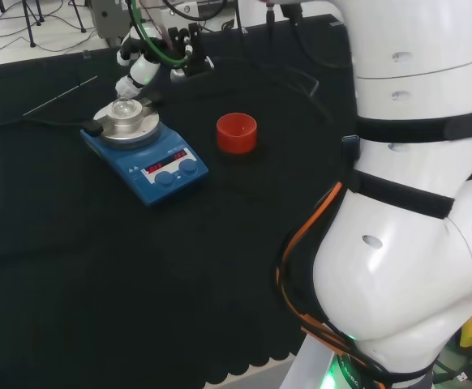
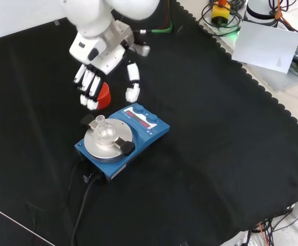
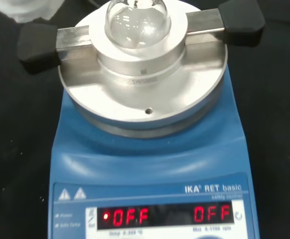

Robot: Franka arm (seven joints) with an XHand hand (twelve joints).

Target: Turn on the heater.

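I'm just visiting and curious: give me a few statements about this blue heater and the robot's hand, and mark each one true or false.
1. The hand hovers above the cloth with relaxed fingers, holding nothing. True.
2. A clear round flask sits in the metal block on the blue heater. True.
3. The hand is pressing a knob of the heater. False: in the front view it is apart from the heater, up near the red cup.
4. The red cup stands on the heater's plate. False: it stands on the cloth beside the heater.
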